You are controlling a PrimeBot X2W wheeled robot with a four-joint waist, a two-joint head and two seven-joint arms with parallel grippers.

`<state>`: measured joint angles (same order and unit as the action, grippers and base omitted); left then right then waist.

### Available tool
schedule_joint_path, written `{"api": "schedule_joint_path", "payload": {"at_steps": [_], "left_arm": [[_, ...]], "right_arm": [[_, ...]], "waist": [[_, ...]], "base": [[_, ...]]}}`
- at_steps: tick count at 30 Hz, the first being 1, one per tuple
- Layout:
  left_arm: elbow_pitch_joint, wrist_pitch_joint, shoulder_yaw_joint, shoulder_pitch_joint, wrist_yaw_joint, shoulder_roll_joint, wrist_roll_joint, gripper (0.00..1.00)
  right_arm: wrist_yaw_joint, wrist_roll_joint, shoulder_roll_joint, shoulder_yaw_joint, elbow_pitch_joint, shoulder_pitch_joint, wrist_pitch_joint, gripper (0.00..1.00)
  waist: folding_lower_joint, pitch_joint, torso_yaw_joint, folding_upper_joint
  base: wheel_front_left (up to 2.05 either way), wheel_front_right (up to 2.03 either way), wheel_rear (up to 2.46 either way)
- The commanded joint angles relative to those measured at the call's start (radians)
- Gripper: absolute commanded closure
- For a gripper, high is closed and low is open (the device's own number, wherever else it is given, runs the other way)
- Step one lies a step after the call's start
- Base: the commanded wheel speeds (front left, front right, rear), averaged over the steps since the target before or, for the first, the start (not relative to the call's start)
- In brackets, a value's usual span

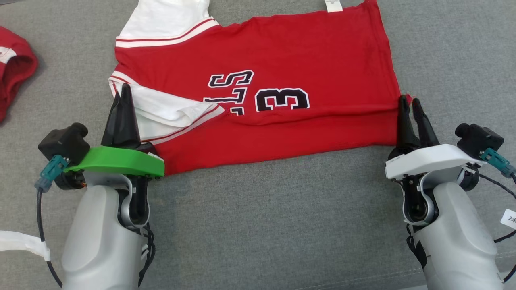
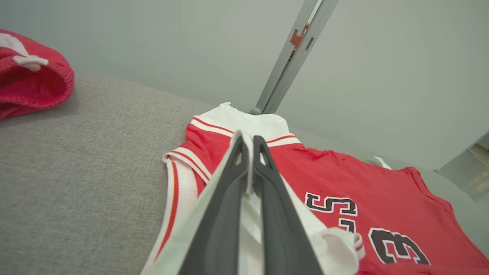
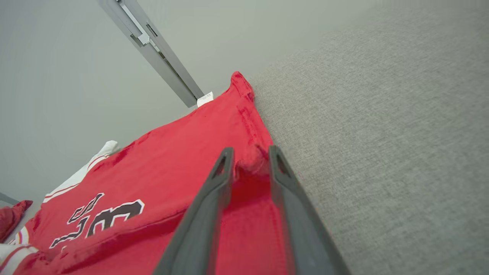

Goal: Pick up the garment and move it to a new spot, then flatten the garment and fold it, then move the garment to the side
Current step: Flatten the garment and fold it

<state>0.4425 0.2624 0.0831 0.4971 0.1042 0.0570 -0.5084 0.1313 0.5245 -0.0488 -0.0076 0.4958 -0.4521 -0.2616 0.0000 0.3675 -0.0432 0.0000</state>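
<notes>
Now | garment (image 1: 306,60) is laid flat on grey padded surface (image 1: 282,225) | left gripper (image 1: 125,92) jaws are closed on its white sleeve (image 1: 169,110) | right gripper (image 1: 408,103) jaws are parted around its red hem corner (image 3: 250,160)

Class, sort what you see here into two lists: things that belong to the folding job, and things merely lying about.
Part of the job: red jersey; left gripper, shut on its white sleeve; right gripper, jaws apart at the hem corner.

Lying about: second red garment at the far left; metal post behind the grey surface.
</notes>
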Motion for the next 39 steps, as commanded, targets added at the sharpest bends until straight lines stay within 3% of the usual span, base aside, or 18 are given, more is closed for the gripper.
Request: {"api": "schedule_joint_path", "payload": {"at_steps": [1, 9, 12, 15, 19, 27, 35, 36, 37, 38, 39], "left_arm": [[-0.014, 0.003, -0.012, 0.014, 0.004, 0.003, 0.011, 0.0], [-0.122, 0.002, -0.051, -0.085, 0.018, -0.004, 0.039, 0.0], [-0.146, 0.002, -0.068, -0.183, 0.019, -0.005, 0.028, 0.0], [-0.116, -0.005, -0.073, -0.244, 0.013, 0.004, 0.028, 0.0], [-0.058, -0.089, -0.06, -0.3, -0.006, 0.022, 0.031, 0.0], [0.014, -0.24, -0.048, -0.282, -0.039, 0.013, -0.028, 0.0], [0.061, -0.26, -0.067, -0.234, -0.025, 0.003, -0.13, 0.0], [0.067, -0.258, -0.065, -0.23, -0.024, 0.002, -0.136, 0.09], [0.072, -0.256, -0.063, -0.227, -0.024, 0.002, -0.139, 0.42], [0.077, -0.254, -0.062, -0.224, -0.023, 0.001, -0.146, 0.62], [0.08, -0.252, -0.063, -0.222, -0.021, 0.0, -0.152, 0.75]], "right_arm": [[-0.001, -0.011, -0.003, -0.005, -0.016, 0.007, -0.005, 0.0], [-0.001, -0.081, -0.003, -0.045, -0.112, 0.083, -0.004, 0.0], [-0.001, -0.163, -0.003, -0.06, -0.146, 0.14, -0.004, 0.0], [-0.001, -0.23, -0.003, -0.067, -0.163, 0.182, -0.004, 0.0], [-0.001, -0.286, -0.002, -0.055, -0.166, 0.224, -0.004, 0.0], [-0.001, -0.324, -0.003, -0.037, -0.152, 0.224, -0.004, 0.0], [-0.001, -0.337, -0.003, -0.023, -0.107, 0.194, -0.004, 0.0], [-0.001, -0.339, -0.003, -0.024, -0.094, 0.188, -0.004, 0.0], [-0.001, -0.343, -0.003, -0.027, -0.083, 0.182, -0.004, 0.0], [-0.001, -0.346, -0.003, -0.029, -0.067, 0.175, -0.004, 0.0], [-0.001, -0.346, -0.003, -0.03, -0.052, 0.169, -0.004, 0.0]], "waist": [[0.0, -0.007, 0.003, 0.0], [0.0, -0.069, 0.014, 0.0], [0.0, -0.112, 0.017, 0.0], [0.0, -0.141, 0.02, 0.0], [0.0, -0.166, 0.027, 0.0], [0.0, -0.164, 0.028, 0.0], [0.0, -0.136, 0.005, 0.0], [0.0, -0.133, 0.003, 0.0], [0.0, -0.131, 0.001, 0.0], [0.0, -0.129, -0.001, 0.0], [0.0, -0.127, -0.002, 0.0]], "base": [[0.0, 0.0, 0.0], [0.0, 0.0, 0.0], [0.0, 0.0, 0.0], [0.0, 0.0, 0.0], [0.0, 0.0, 0.0], [0.0, 0.0, 0.0], [0.0, 0.0, 0.0], [0.0, 0.0, 0.0], [0.0, 0.0, 0.0], [0.0, 0.0, 0.0], [0.0, 0.0, 0.0]]}}
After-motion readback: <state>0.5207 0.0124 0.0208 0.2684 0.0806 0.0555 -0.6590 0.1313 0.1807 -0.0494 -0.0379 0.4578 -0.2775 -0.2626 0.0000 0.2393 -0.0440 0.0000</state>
